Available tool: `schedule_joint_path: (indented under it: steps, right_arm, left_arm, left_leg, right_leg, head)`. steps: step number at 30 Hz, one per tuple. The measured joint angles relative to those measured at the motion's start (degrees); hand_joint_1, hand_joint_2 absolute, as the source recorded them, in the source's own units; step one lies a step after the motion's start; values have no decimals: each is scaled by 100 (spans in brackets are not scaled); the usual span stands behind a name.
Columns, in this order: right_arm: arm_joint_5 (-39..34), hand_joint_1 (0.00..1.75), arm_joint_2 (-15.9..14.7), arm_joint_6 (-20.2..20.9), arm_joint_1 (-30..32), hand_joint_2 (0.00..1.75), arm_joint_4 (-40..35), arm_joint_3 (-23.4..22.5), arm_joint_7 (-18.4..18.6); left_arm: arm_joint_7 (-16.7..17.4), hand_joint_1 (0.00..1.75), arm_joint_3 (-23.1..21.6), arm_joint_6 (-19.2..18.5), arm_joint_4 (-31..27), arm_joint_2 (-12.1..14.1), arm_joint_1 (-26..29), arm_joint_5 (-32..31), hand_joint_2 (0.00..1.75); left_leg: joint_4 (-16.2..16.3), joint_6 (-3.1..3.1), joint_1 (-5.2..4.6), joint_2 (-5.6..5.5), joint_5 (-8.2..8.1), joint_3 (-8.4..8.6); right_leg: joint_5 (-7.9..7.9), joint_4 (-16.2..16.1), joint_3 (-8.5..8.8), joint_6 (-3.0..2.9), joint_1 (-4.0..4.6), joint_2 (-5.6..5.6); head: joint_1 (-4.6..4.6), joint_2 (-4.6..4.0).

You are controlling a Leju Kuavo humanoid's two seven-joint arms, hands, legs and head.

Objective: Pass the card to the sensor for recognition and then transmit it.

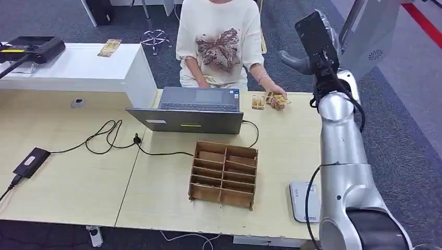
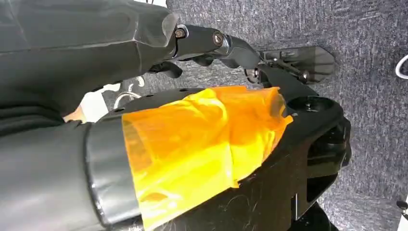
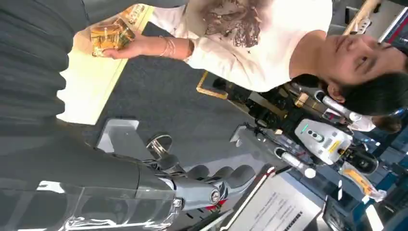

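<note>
Since the right hand (image 1: 305, 49) is raised beyond the desk's (image 1: 68, 177) far right corner with fingers apart and holding nothing, no card is taken yet. The cards (image 1: 276, 99) rest in the person's hand (image 1: 274, 96) at the far edge; the sensor (image 1: 304, 201) waits near the right front edge. The left hand is open, holding nothing.

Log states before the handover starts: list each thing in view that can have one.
right hand: raised, holding nothing
left hand: open, holding nothing
cards: held by the person's hand at the table edge
laptop: open
organizer: compartments look empty
sensor: flat on the table, nothing on it
</note>
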Motion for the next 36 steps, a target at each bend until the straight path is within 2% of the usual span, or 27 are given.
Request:
schedule_joint_path:
  steps: [4, 8, 10, 13, 16, 19, 24, 29, 36]
  right_arm:
    - [-940, 0, -21, 449, 46, 175, -94, -126, -150]
    - [-1962, 0, -210, 895, 357, 175, -219, -136, -265]
    - [-2482, 0, -401, 1252, 572, 175, -254, -68, -363]
    - [-3380, 0, -793, 1803, 1051, 175, -330, 207, -742]
    - [-4190, 0, -1100, 1935, 1828, 175, -843, 448, -1042]
    - [-4486, 0, -1235, 1782, 2702, 175, -1642, 546, -1106]
    - [-4669, 0, -1222, 1594, 3838, 175, -2818, 570, -1282]
    - [-4455, 0, -869, 1419, 4662, 175, -3830, 507, -1646]
    - [-4212, 0, -446, 1544, 5638, 175, -4509, 413, -1696]
  left_arm:
    - [-2, 0, 13, 4, 0, 2, 0, 70, 0]
    - [-24, 0, 63, 13, 0, 2, 6, 173, 0]
    - [-35, 0, 105, 11, 0, 4, 9, 190, 0]
    - [-92, 0, 127, 0, 0, 7, 29, 197, 0]
    - [-195, 0, 146, -15, 0, 2, 53, 219, 0]
    - [-219, 0, 179, 13, 0, -9, 84, 277, 0]
    - [-155, 0, 256, 87, 0, -70, 100, 371, 0]
    - [-101, 0, 286, 120, 0, -127, 108, 378, 0]
    - [-127, 0, 341, 151, 0, -166, 110, 446, 0]
  left_leg:
    - [0, 0, 0, 1, 0, 1]
    - [0, 0, 0, -2, 0, 0]
    - [0, 0, 0, -2, 0, -1]
    - [1, 2, 0, -4, -2, -1]
    - [1, 4, 0, -17, -4, -3]
    - [-1, 6, 0, -14, -9, -8]
    - [-5, 9, 2, -11, -12, -16]
    - [-7, 9, 2, -3, -11, -18]
    - [-8, 9, 1, -3, -11, -21]
  right_leg:
    - [0, 0, -2, 0, 0, 1]
    - [0, -2, 2, 0, 1, -2]
    - [0, -4, 3, 0, 1, -2]
    - [0, -9, 5, 1, 1, -4]
    - [-2, -13, 7, 3, 1, -16]
    - [-5, -12, 2, 4, 1, -13]
    - [-7, -11, -8, 3, 1, -13]
    - [-7, -9, -15, 3, 4, -6]
    - [-7, -10, -14, 3, 3, -8]
  head:
    - [-2, 2]
    - [-4, 0]
    - [0, 0]
    - [-2, 2]
    - [-2, 0]
    - [-2, 0]
    - [-2, 2]
    - [-2, 2]
    - [0, 2]
